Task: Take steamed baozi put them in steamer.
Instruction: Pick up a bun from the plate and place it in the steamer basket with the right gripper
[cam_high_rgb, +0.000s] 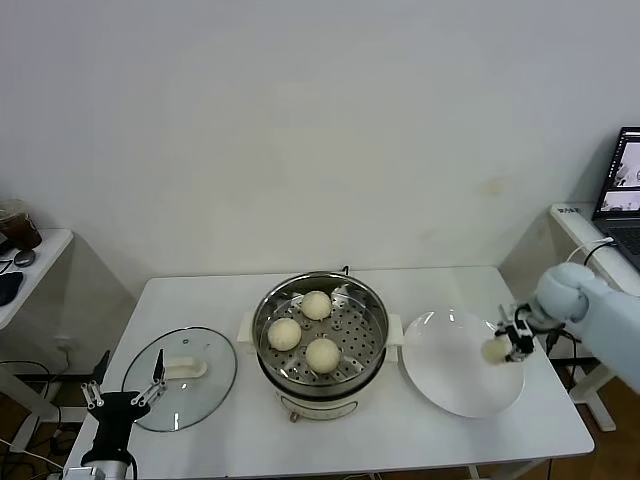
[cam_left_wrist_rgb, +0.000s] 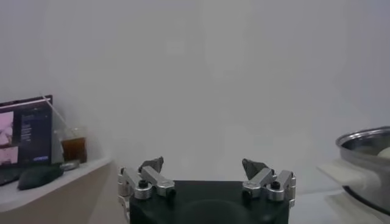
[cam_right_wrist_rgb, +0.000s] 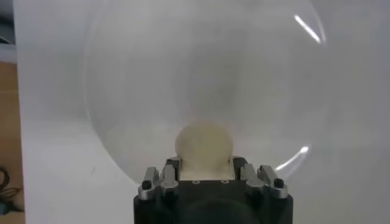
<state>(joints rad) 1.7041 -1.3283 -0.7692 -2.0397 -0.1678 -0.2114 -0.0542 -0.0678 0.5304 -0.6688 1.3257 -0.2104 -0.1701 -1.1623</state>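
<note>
Currently the right gripper (cam_right_wrist_rgb: 203, 167) has its jaws closed on the last baozi (cam_right_wrist_rgb: 204, 143) over the white plate (cam_high_rgb: 450, 385), at the right of the counter (cam_high_rgb: 220, 440). Confirm a centred hold with light pressure, since soft dough likely deforms. Lift straight up, clear the plate rim, then carry toward the steamer (cam_high_rgb: 370, 300) at the counter's centre. Three baozi (cam_high_rgb: 322, 354) already sit on its perforated tray; aim for the free spot on the right side. The left gripper (cam_high_rgb: 125, 395) waits with jaws open beside the glass lid (cam_high_rgb: 185, 378).
</note>
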